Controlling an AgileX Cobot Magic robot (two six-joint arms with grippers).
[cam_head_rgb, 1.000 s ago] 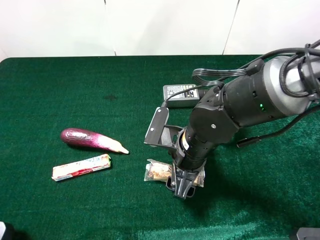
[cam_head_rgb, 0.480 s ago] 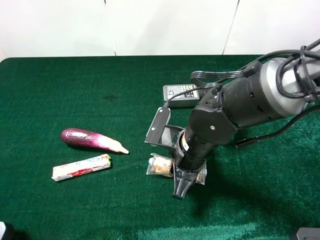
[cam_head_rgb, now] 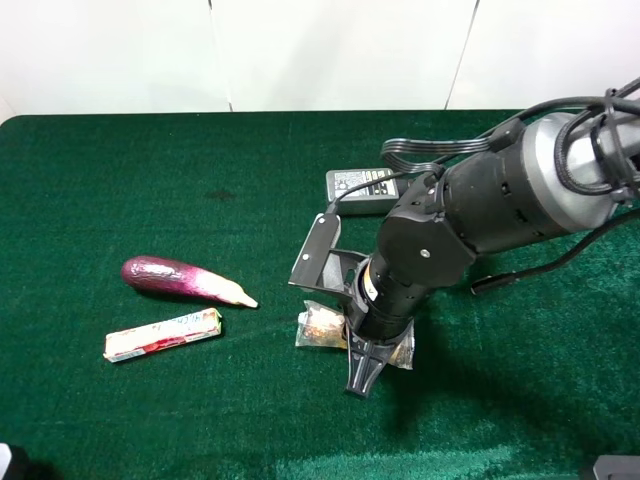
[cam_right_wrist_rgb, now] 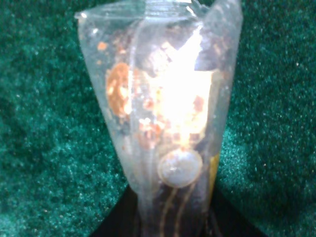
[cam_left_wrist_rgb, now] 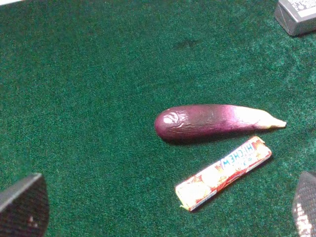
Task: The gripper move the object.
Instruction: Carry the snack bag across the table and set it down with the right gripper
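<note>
The clear crinkly packet point(cam_head_rgb: 321, 327) with tan-brown snack lies on the green cloth in the exterior view, its middle hidden under my right gripper point(cam_head_rgb: 362, 376). The black claw points down and is shut on the packet; its ends stick out on both sides. The right wrist view shows the packet point(cam_right_wrist_rgb: 163, 108) pinched and creased close before the camera, with cloth behind it. I cannot tell whether it is off the cloth. My left gripper point(cam_left_wrist_rgb: 163, 207) is open and empty, its fingertips point(cam_left_wrist_rgb: 22, 210) at the view's corners, away from the packet.
A purple eggplant point(cam_head_rgb: 180, 279) and a white-red-blue wrapped stick point(cam_head_rgb: 162, 334) lie to the left, also in the left wrist view point(cam_left_wrist_rgb: 212, 121) point(cam_left_wrist_rgb: 224, 173). A grey power adapter point(cam_head_rgb: 362, 189) with black cable sits behind the right arm. The table's back edge meets a white wall.
My right gripper's fingers have closed together on the packet. The packet has been squeezed and shifted slightly right and away from the front edge. The eggplant and stick have not moved.
</note>
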